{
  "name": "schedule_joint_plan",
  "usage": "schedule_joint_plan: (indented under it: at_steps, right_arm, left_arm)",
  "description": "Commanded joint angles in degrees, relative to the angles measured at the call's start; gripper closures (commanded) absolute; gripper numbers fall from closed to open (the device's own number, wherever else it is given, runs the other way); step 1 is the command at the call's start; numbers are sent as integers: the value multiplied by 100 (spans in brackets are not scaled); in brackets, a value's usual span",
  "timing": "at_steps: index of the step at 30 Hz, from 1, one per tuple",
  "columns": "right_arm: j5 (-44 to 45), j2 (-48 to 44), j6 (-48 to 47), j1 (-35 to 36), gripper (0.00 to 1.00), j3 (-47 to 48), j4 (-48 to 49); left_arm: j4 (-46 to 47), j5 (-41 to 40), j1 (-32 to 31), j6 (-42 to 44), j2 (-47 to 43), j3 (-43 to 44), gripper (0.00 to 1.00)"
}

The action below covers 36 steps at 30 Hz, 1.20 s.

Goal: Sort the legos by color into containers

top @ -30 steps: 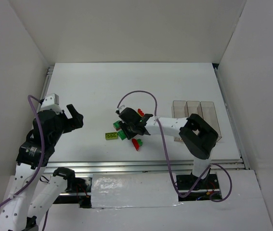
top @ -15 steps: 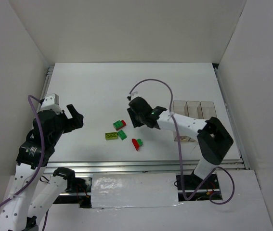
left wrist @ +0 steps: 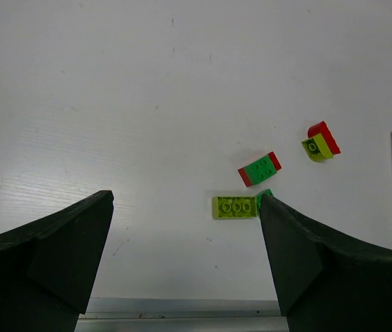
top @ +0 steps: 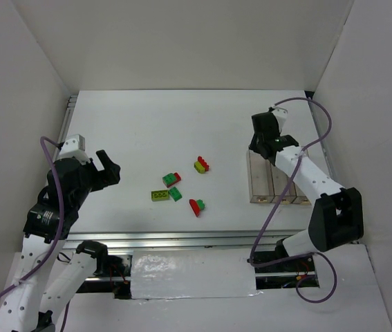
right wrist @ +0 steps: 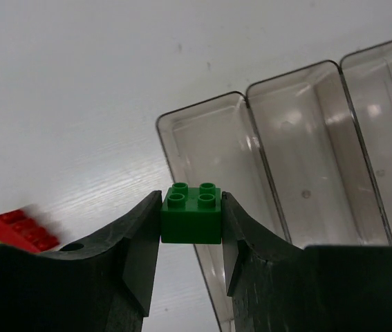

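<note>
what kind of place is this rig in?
Probably a lab test cell: white table boxed in by blank white walls, toy legos and clear containers on it, right gripper holding a green lego.

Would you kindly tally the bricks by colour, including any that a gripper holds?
Green bricks: 4, including the held brick in the right gripper
Red bricks: 3
Yellow-green bricks: 2
Total: 9, though some sit in joined pairs, so this is approximate.

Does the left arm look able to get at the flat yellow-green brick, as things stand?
Probably yes. The left gripper is open and only bare table lies between it and the yellow-green brick, though a green brick sits right beside one end.
</note>
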Motion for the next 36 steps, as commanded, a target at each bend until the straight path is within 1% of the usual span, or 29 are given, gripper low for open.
schedule_joint_plan:
  at_steps: [1, 4, 6, 7, 10, 12, 13, 14, 16, 17, 19, 20, 21, 22, 23, 27, 28, 30, 31, 34, 36]
  right_arm:
    - [306, 156, 311, -161, 70, -127, -182]
    - [465, 200, 426, -240, 68, -286, -94]
    - [500, 261, 461, -302, 63, -338, -85]
    - [500, 297, 461, -311, 48, -339, -85]
    - [413, 332, 470, -311, 27, -383, -59]
    - [264, 271, 461, -311, 18, -418, -24]
    - [210, 236, 452, -285, 3, -427, 2]
    - [184, 148, 444, -249, 0, -435, 3]
    - [314, 60, 496, -57, 0, -392, -94]
    - [402, -1, 505, 466, 0, -383, -120]
    - [535, -116, 497, 1136, 0, -313, -182]
    - [413, -116, 427, 1775, 0, -260, -173]
    - [282, -107, 452, 2007, 0, -251, -173]
    - [-146, -81, 435, 2253, 0, -286, -25]
    - [-333, -37, 444, 2621, 0, -382, 54]
    - [-721, 226, 505, 3334, 1, -611, 380]
    - [-809, 305, 375, 3432, 0, -655, 563]
    - [-1055, 647, 233, 3634, 1, -655, 627]
    - [-1038, 910, 146, 3705, 0, -568, 574]
    - [-994, 1315, 75, 3802, 2, -436, 460]
    - [-1177, 1378, 31, 3820, 5, -470, 512]
  left_arm:
    - [260, 44, -25, 149, -30, -4, 1]
    - [286, 61, -25, 157, -30, -13, 0]
    - [286, 96, -25, 175, 5, -13, 1]
    - [277, 105, -25, 175, 22, -4, 0]
    - [268, 123, -25, 184, 40, -4, 0]
    - [277, 105, -25, 175, 40, -4, 1]
    - [277, 105, -25, 175, 31, -4, 0]
    - [268, 96, -25, 175, 31, -4, 1]
    - [277, 96, -25, 175, 31, -4, 0]
    - [286, 96, -25, 175, 31, -4, 0]
    - [277, 79, -25, 166, 49, 5, 1]
    - [277, 79, -16, 166, 58, 14, 1]
    - [260, 53, -16, 158, 84, 14, 1]
    - [260, 52, -16, 157, 93, 14, 0]
    - [251, 44, -16, 140, 102, 14, 1]
    - [259, 35, -16, 149, 137, -4, 1]
    - [251, 35, -16, 140, 154, -4, 0]
    - [242, 35, -16, 140, 189, 5, 0]
    - [242, 26, -16, 131, 198, 14, 0]
    - [233, 17, -25, 131, 163, -4, 1]
    - [233, 0, -25, 122, 154, -13, 0]
